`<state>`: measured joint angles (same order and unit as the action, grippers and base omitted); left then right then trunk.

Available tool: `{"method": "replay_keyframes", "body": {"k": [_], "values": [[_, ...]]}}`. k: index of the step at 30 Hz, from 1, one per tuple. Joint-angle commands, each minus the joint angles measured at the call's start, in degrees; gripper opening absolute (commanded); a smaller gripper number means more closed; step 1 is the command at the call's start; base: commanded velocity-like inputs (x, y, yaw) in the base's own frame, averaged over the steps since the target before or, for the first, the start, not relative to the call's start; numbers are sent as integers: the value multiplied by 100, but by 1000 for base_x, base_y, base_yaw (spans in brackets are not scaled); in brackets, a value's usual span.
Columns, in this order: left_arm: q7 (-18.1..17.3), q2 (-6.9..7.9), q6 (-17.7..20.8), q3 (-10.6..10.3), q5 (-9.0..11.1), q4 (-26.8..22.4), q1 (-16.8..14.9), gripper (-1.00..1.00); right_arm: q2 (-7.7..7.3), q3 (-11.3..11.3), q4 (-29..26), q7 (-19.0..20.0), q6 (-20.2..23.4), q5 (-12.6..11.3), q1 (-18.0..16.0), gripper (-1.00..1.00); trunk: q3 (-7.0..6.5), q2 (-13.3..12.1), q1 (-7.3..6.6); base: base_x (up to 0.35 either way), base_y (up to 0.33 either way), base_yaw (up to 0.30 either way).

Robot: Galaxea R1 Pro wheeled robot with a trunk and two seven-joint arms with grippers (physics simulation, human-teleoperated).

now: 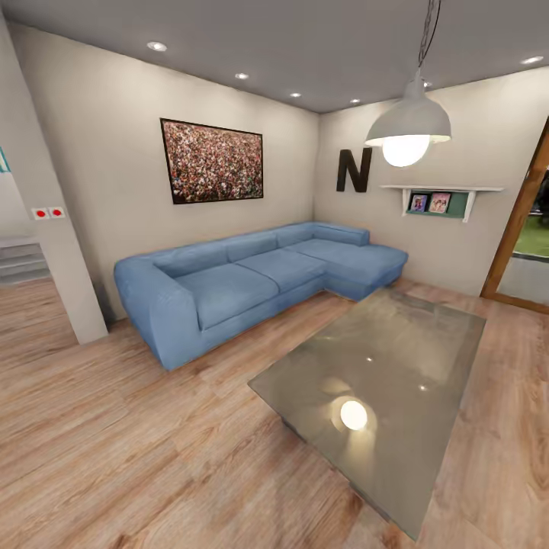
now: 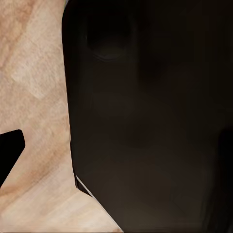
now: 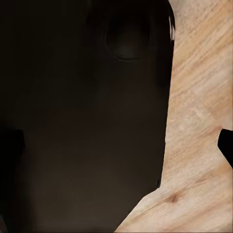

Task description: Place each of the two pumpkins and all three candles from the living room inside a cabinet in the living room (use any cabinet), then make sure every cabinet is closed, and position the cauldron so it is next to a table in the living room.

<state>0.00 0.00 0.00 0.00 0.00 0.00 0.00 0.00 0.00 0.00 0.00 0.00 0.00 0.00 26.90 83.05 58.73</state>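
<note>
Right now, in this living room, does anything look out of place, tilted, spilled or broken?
Nothing stands out. The blue sofa sits squarely in the corner, the picture hangs level, and the wall shelf looks intact. The glossy table bears only the reflection of the hanging lamp. The wood floor shows no spills.

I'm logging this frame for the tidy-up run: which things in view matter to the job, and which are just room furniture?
Belongs to the job:
- table, glossy grey top, where the cauldron must end up beside

Just lying about:
- blue sofa
- hanging lamp
- framed picture
- letter N
- wall shelf
</note>
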Motion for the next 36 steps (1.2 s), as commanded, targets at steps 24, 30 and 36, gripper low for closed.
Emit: {"method": "replay_keyframes", "body": {"k": [24,30,36], "values": [[-61,227,106,-43,-61,-237,0,100,0,-15,9,12,-355,-35,-138,100,3,3,0,0,15,0],[-61,228,106,-44,-62,-237,0,100,0,-17,9,13,-502,-33,-138,100,-2,3,0,0,43,-167],[-61,229,106,-44,-61,-237,0,100,0,-17,9,17,-508,-34,-140,100,-33,3,0,0,3,-163]]}}
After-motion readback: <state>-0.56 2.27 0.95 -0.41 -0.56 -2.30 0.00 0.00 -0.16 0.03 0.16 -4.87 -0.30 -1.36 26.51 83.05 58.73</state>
